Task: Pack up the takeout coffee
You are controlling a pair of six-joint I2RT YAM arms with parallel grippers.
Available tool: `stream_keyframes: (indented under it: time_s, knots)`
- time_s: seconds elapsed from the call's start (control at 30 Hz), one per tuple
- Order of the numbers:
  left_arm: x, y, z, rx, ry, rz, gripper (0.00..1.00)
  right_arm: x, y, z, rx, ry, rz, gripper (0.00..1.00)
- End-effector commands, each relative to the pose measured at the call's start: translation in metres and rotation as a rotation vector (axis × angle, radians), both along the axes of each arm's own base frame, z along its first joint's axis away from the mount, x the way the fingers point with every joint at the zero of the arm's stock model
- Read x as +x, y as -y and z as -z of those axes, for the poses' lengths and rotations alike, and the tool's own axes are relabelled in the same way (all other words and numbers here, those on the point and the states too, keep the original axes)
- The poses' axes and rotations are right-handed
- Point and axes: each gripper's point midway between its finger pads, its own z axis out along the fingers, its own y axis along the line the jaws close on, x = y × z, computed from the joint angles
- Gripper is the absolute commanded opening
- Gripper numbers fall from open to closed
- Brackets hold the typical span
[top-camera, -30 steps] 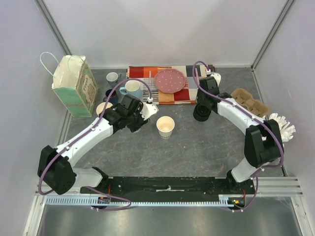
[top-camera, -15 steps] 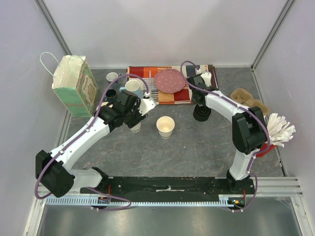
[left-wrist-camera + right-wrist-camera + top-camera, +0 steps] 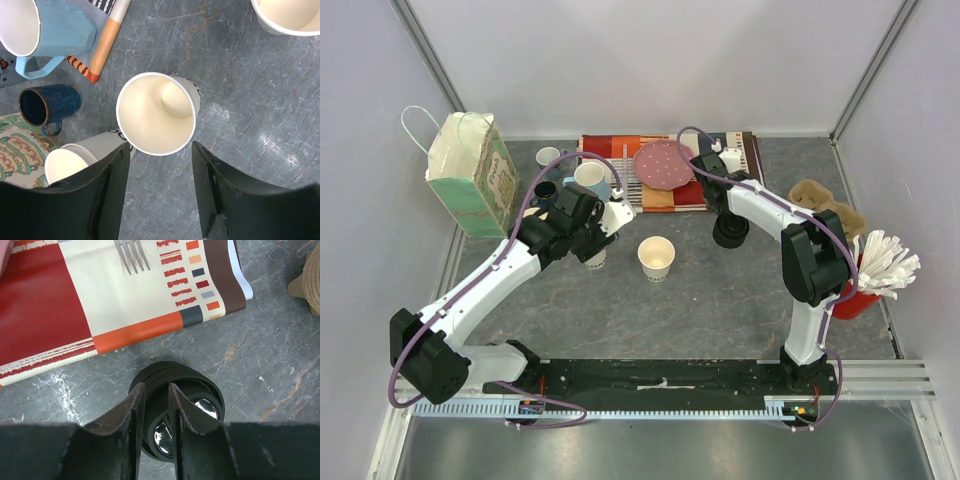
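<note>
Cups first: one paper cup stands on the table, left of centre, below the spread fingers of my left tool. The other paper cup is just right of it. My right tool, fingers nearly together, sits over the stacked black lids beside the placemat. Whether either tool actually grips, I can't tell.

The paper cups are cream-white, the lids black, the counter grey-marbled, the cloth patched red, orange and cream.
</note>
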Motion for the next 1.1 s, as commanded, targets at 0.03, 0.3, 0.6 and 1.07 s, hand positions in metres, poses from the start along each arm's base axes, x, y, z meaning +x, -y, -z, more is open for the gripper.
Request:
stream_keyframes:
  time_s: [0.03,0.3,0.6,1.07]
  knots:
    - [0.001,0.002,-0.016,-0.033,0.028,-0.005,0.59,-0.006,-0.005,-0.013,-0.017,0.011,-0.027,0.34]
    - [0.001,0.003,-0.017,-0.034,0.025,-0.001,0.59,-0.024,0.004,-0.045,-0.014,0.115,-0.009,0.45]
    - [0.0,0.006,-0.018,-0.047,0.025,0.014,0.59,-0.026,0.026,-0.053,0.299,0.346,0.318,0.55]
    - [-0.005,0.005,-0.027,-0.044,0.054,0.041,0.59,-0.02,0.012,-0.014,0.345,0.253,0.385,0.5]
